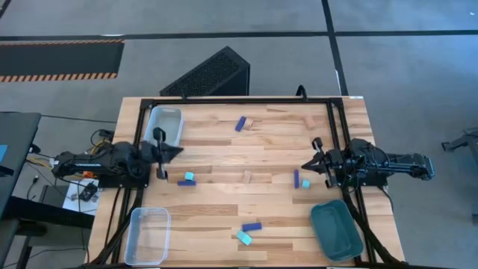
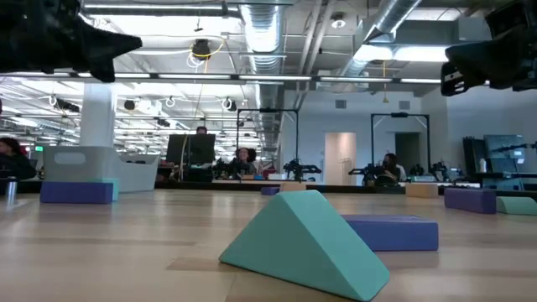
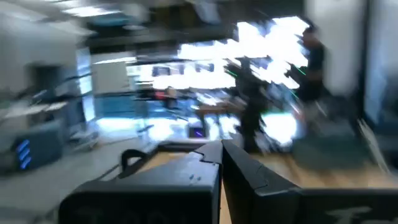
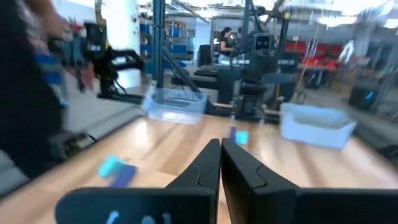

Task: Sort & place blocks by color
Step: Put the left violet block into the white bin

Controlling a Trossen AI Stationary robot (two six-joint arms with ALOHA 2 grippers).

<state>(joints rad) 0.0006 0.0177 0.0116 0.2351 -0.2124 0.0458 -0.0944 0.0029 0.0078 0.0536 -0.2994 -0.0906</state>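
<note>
Blue-purple bars, teal cubes and tan pieces are scattered flat on the table: a bar-and-cube pair [image 1: 187, 179] beside the left gripper [image 1: 177, 152], another pair [image 1: 300, 180] beside the right gripper [image 1: 305, 166], others between.

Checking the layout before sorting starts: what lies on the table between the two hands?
In the high view, between the left hand and right hand lie a teal cube touching a purple bar, then a tan piece.
</note>
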